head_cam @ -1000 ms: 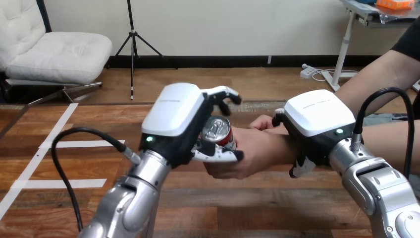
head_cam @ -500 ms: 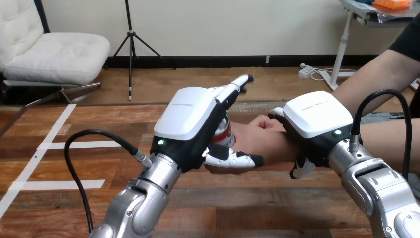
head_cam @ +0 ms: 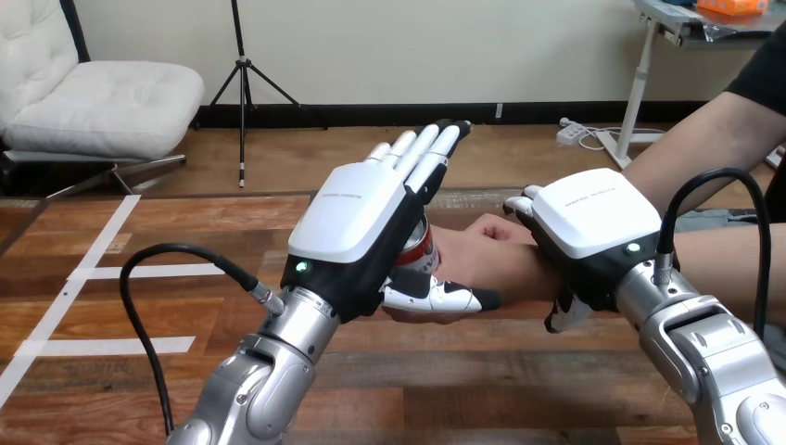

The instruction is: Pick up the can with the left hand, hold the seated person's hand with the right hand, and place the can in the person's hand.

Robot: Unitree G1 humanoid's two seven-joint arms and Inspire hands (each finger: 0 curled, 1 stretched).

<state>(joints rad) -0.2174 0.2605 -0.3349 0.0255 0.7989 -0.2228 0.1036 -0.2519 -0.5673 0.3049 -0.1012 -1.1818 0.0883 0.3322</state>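
Table [head_cam: 463, 371]: nothing on it matters here, the action is all in the air over its middle, around the person's hand [head_cam: 482, 264].

Left hand [head_cam: 357, 227]: just left of the person's hand, back shell toward the camera. Main change: a second ago its fingers [head_cam: 422, 153] were wrapped round the can, now they are straight and fanned up and away. The thumb [head_cam: 440, 298] sticks out flat along the lower edge of the person's hand. So the left has let go. I read that as the handover being at or just past release.

Right hand [head_cam: 593, 227]: just right of the person's hand and in the same spot as before. It is open around the wrist [head_cam: 533, 269], with a fingertip over the top and the thumb below.

Person's hand: palm toward the left hand, unmoved.

Can [head_cam: 419, 252]: sits between the left palm and the person's hand, touching the person's hand.

Hard to see:
- Only a red and silver sliver of the can shows past the left shell.
- Can't tell whether the person's fingers have closed round the can, or whether the left palm is propping it.
- Most of the right fingers are hidden under its shell.

Before the left pulls back, I'd want the person's grip confirmed, otherwise there's a drop risk.
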